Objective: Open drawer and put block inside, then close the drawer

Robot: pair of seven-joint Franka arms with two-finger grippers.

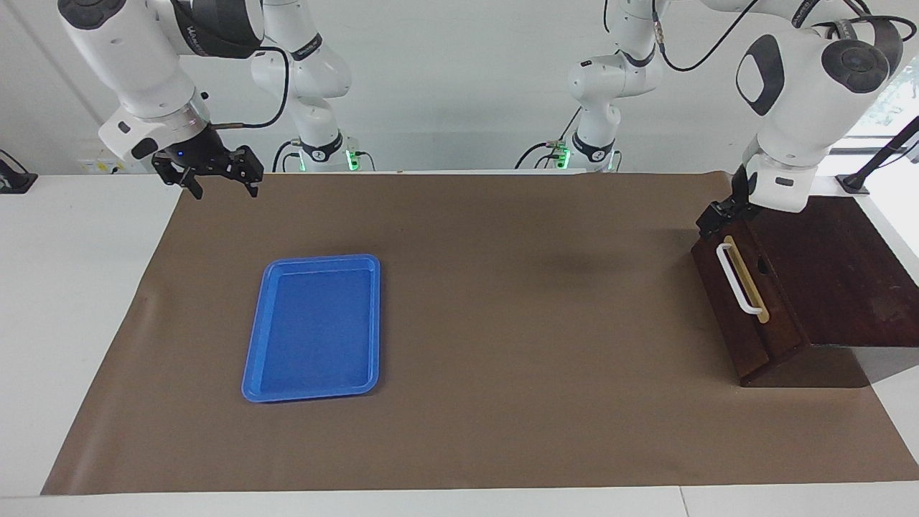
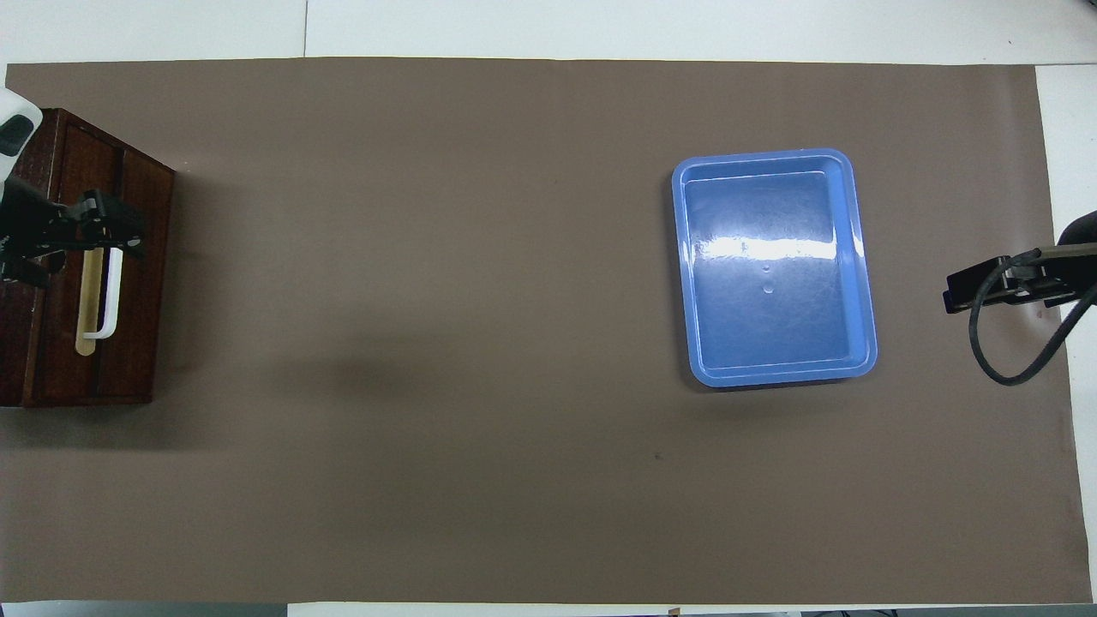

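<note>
1. Right gripper (image 1: 219, 178) hangs over the middle of the brown mat's (image 1: 502, 301) edge at the right arm's end, jaws spread, empty.
2. Left gripper (image 1: 720, 213) sits at the white bar handle's (image 1: 738, 280) robot-side end on the drawer (image 1: 747, 316), which is shut, at the left arm's table edge; it does not clasp the handle.
3. Blue tray (image 1: 314, 327) lies empty, mid-mat toward the right arm's end.
4. The block is nowhere in sight.
</note>
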